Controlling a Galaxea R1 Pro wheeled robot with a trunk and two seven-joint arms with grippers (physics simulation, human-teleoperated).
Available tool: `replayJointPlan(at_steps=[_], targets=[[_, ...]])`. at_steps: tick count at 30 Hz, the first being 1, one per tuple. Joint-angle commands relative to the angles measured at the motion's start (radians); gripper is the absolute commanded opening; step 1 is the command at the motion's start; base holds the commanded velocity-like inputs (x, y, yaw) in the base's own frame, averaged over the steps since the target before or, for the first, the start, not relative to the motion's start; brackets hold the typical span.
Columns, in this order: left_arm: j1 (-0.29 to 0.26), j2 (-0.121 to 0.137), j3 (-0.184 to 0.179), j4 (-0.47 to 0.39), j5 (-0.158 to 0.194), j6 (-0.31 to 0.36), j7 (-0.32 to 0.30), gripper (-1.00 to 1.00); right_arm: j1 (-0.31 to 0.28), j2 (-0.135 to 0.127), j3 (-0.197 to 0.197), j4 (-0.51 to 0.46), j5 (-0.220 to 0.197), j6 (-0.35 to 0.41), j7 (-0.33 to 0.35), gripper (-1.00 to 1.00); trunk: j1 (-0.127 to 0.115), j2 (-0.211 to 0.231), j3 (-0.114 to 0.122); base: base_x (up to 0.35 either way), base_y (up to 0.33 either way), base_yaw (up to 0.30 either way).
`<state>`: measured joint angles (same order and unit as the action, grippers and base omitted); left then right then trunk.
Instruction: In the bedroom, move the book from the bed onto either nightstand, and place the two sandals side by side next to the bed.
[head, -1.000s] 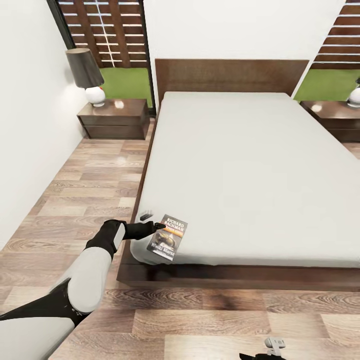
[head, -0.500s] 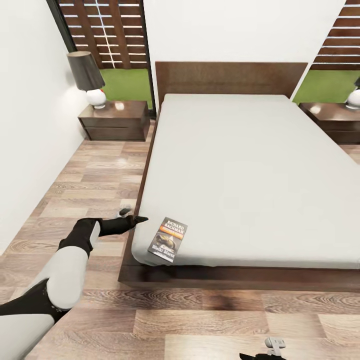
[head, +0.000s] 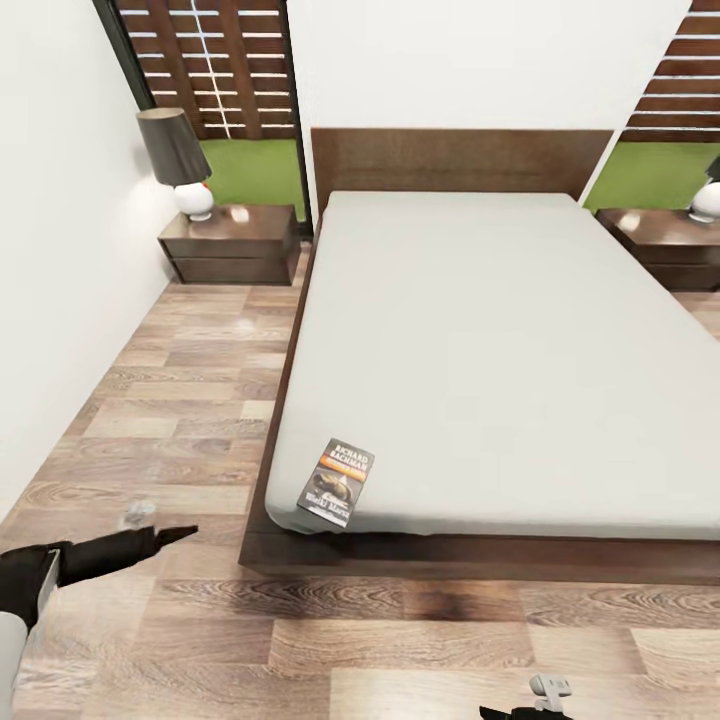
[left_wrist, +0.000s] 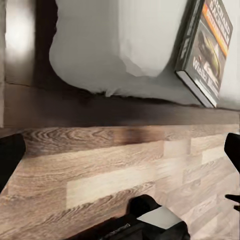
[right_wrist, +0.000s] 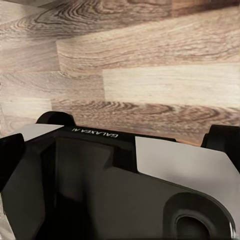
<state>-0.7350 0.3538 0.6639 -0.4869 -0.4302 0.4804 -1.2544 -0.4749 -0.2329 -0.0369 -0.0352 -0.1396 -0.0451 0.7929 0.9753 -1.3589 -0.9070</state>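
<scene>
Book (head: 337, 481) lies flat on the bed (head: 500, 350), on the grey mattress at its near left corner, one edge close to the mattress rim and slightly overhanging it as seen in the left wrist view (left_wrist: 206, 50). No gripper touches it.

Left gripper (head: 150, 540) hangs low over the wood-plank floor (head: 200, 400), left of the bed's foot corner and apart from the book. In the left wrist view the two dark fingers stand at opposite borders of the picture with bare floor between them — the jaws are spread wide and hold nothing. Right gripper: its wrist view looks past the robot's own body onto floor; whether its fingers are apart or together cannot be told.

Step in hand, as judged: the book transfer, not yet begun as a grasp. The next move calls for bringing the right gripper up to the mattress corner, straddling the overhanging edge and pinching it, then carrying the book to the left nightstand (head: 232, 243), whose top has free space beside the lamp (head: 180, 160).
</scene>
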Motion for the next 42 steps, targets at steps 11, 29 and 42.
replayJointPlan(at_steps=[11, 29, 42], targets=[[0.114, 0.009, 0.077, 0.353, -0.006, -0.481, 0.331, 1.00, -0.001, 0.000, -0.004, 0.002, -0.002, 0.000, 0.002, 1.00, -0.042, 0.077, 0.034, 0.000, 0.000, 0.000], [0.118, 0.007, 0.094, 0.461, -0.005, -0.572, 0.419, 1.00, -0.002, -0.012, -0.028, -0.374, -0.062, 0.515, 0.089, 1.00, -0.058, 0.105, 0.047, 0.000, 0.000, 0.000], [0.118, 0.004, 0.094, 0.462, -0.005, -0.571, 0.416, 1.00, -0.002, 0.049, -0.025, -0.689, -0.162, 0.734, 0.096, 1.00, -0.058, 0.105, 0.047, 0.000, 0.000, 0.000]])
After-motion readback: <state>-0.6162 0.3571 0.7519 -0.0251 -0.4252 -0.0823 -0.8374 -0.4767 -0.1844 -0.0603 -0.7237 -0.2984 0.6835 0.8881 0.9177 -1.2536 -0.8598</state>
